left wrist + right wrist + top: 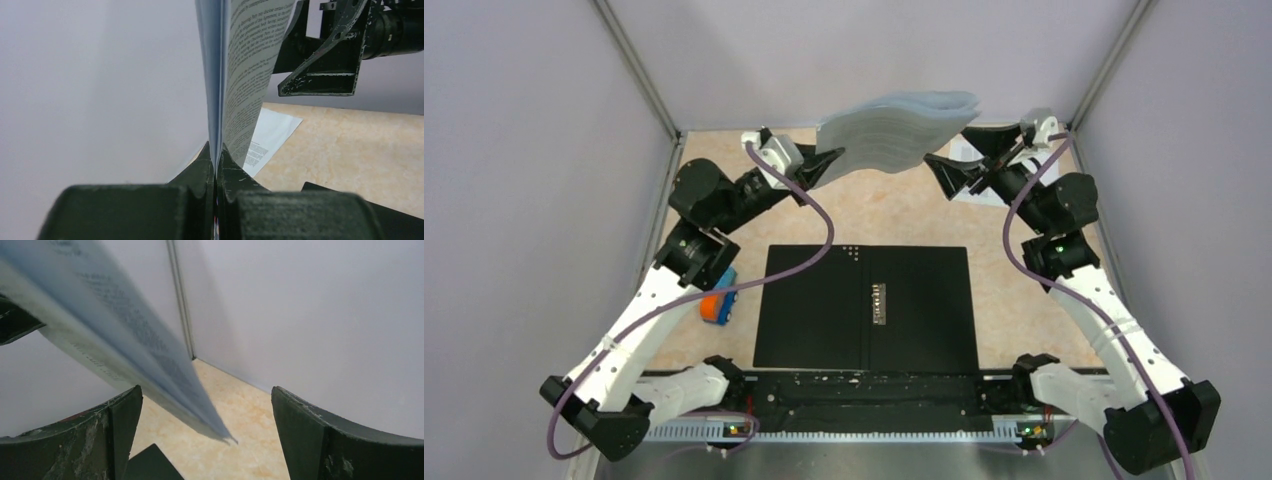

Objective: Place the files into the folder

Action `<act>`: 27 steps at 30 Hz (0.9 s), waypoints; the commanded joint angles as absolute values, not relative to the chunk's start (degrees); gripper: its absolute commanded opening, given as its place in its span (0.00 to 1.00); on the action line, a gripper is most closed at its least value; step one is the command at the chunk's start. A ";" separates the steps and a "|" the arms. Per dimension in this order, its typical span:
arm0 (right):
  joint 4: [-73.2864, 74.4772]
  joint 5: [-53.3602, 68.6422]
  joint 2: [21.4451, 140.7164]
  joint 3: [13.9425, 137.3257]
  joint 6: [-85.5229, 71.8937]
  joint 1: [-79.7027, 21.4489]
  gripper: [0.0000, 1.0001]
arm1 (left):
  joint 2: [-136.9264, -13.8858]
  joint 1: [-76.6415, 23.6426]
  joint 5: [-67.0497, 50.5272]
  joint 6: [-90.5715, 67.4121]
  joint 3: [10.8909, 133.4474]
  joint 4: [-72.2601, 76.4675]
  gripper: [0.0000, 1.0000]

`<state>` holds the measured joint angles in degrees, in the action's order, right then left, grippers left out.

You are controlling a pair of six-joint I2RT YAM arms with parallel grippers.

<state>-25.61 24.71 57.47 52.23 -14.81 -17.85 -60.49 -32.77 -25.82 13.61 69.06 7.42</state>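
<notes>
The beige marbled table bears the flat rectangular folder, lying open at its middle with the black inside up. Above the far end hangs the stack of white printed paper files, its edge clenched in my left claw. My right claw stands spread wide, touching nothing. One white printed sheet lies on the table below. A small blue-and-orange block sits left of the folder.

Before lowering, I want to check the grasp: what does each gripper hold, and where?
The left gripper pinches the files by their left edge; the right gripper is open, holding nothing.
</notes>
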 commanded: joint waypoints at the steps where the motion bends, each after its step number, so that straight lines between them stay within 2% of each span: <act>1: -26.65 33.86 57.94 59.30 -16.04 -17.71 0.99 | -63.18 -32.91 -30.43 13.40 79.56 -9.44 0.00; 6: -25.98 41.93 59.98 64.02 -18.94 -17.71 0.99 | -67.28 -31.84 -34.78 8.70 87.55 -15.74 0.00; 12: -24.22 44.20 58.42 63.87 -19.40 -17.75 0.94 | -70.18 -29.76 -36.87 3.79 91.20 -17.30 0.00; 14: -24.85 44.66 58.48 63.65 -20.89 -17.75 0.86 | -70.45 -29.14 -38.30 1.80 91.34 -16.36 0.00; 17: -24.46 44.72 59.05 63.41 -21.90 -17.75 0.67 | -70.93 -27.98 -40.75 -2.00 91.47 -14.40 0.00; 19: -24.22 43.65 58.91 62.68 -21.82 -17.75 0.62 | -71.28 -27.36 -42.27 -3.89 91.81 -13.84 0.00; 27: -27.84 45.09 59.27 60.78 -23.32 -17.75 0.64 | -71.13 -24.46 -51.53 -10.49 92.16 -9.54 0.00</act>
<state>-24.43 43.27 59.44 60.38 -22.11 -17.82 -71.77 -25.47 -44.71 -5.85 89.17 -14.76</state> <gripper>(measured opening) 0.633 0.012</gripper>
